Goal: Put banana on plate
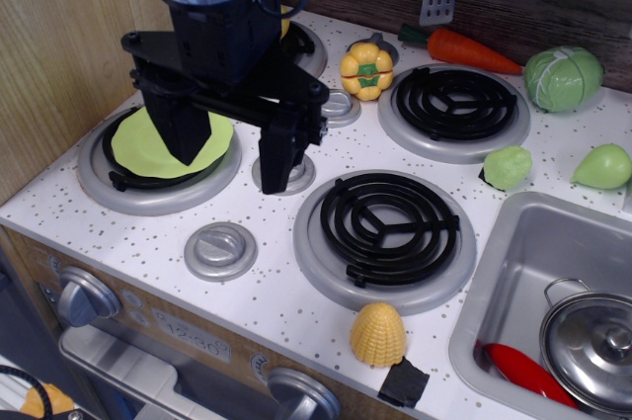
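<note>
My gripper [232, 148] hung over the toy stove, its two fingers spread wide apart and holding nothing I could see.

In the single view, my left finger [185, 133] covered part of the lime-green plate [138, 148], which lay on the near-left burner [148, 193]; the plate's far edge was lost behind my arm. The banana could not be made out with any certainty: only a sliver of yellow [285, 20] showed behind my arm by the back-left burner, too hidden to name. My right finger [276, 158] stood in front of a small grey knob [296, 178]. The ribbed corn [377, 333] sat at the counter's front edge, the pepper [366, 70] between the back burners, and a red piece [523, 371] lay half under the pot lid [597, 346] in the sink. Faint embossed marks on the oven front were unreadable.
</note>
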`<state>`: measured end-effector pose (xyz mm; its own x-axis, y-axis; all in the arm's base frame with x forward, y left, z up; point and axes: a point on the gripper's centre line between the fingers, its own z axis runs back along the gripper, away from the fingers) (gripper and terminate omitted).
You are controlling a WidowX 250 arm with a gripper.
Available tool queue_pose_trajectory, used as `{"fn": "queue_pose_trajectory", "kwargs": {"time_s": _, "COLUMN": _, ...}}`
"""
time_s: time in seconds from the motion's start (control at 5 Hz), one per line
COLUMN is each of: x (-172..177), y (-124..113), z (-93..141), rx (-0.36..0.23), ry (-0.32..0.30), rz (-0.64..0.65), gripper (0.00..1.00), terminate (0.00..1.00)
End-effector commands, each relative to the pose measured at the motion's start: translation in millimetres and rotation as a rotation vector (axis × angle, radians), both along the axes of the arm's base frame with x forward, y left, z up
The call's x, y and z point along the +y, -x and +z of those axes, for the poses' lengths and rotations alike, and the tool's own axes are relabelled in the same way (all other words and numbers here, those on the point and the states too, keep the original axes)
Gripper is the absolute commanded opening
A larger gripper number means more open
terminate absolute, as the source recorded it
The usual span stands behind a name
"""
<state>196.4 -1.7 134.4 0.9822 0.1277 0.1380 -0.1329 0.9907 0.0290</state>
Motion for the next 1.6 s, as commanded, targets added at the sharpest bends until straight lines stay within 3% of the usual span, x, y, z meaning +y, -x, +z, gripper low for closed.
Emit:
{"fn": "queue_pose_trajectory", "kwargs": {"time_s": 0.0, "x": 0.0, "y": 0.0, "z": 0.0, "rx": 0.0, "ry": 0.0, "rz": 0.0, "gripper": 1.0, "terminate": 0.0}}
{"fn": "queue_pose_trajectory", "kwargs": {"time_s": 0.4, "x": 32.1, "y": -47.9, "z": -6.3, "rx": -0.054, "ry": -0.059, "rz": -0.063, "gripper": 1.0, "terminate": 0.0}}
{"fn": "queue_pose_trajectory", "kwargs": {"time_s": 0.6, "x": 57.9, "y": -82.3, "z": -12.9, "rx": -0.108, "ry": -0.117, "rz": -0.123, "gripper": 1.0, "terminate": 0.0}}
{"fn": "queue_pose_trajectory", "kwargs": {"time_s": 1.0, "x": 128.4, "y": -154.9, "z": -33.4, "rx": -0.173, "ry": -0.176, "rz": -0.33, "gripper": 1.0, "terminate": 0.0}}
{"fn": "queue_pose_trajectory", "kwargs": {"time_s": 1.4, "x": 161.6, "y": -210.2, "z": -47.7, "rx": -0.286, "ry": -0.285, "rz": -0.437, "gripper": 1.0, "terminate": 0.0}}
